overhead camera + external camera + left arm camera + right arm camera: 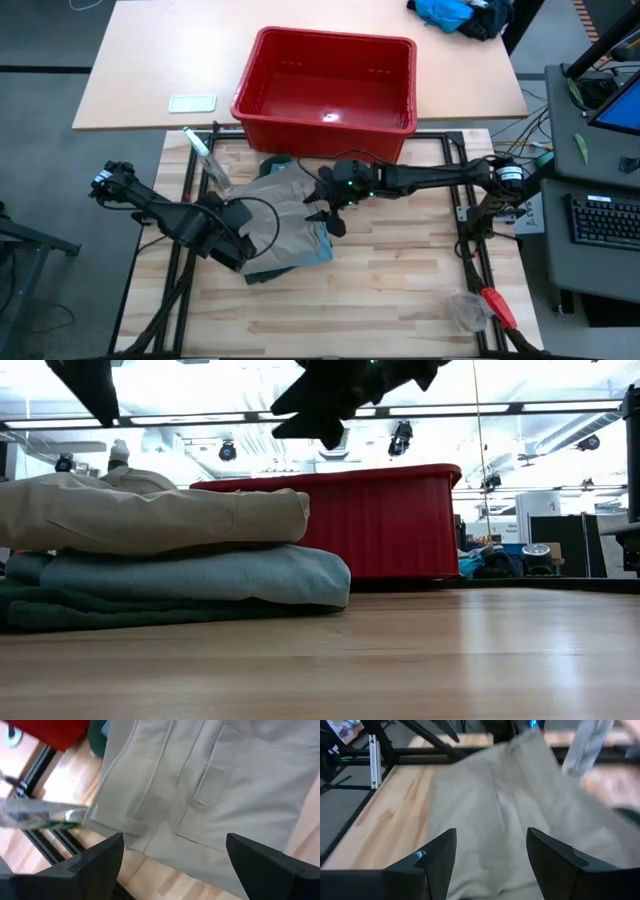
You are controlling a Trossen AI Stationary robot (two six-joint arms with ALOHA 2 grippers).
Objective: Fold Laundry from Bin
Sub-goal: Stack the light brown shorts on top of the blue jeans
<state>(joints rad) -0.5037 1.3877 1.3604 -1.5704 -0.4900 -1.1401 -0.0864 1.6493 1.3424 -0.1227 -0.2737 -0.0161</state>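
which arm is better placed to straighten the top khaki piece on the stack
Left, probably: the left tool hangs open above the folded khaki fabric piece's edge, while the right tool, also open, sits more slanted over its far side.

ceiling lights (pixel 250 415) — bright | floor (pixel 40 100) — grey | keyboard (pixel 607 220) — side desk

In the low view both arms are cut off by the top edge, so only dark undersides show above the folded stack. The green shorts (pixel 60 610) lie mostly buried under the denim trousers (pixel 200 575). Beyond the right gripper (pixel 490 855), a pale shape (pixel 615 785) is blurred, possibly wood.
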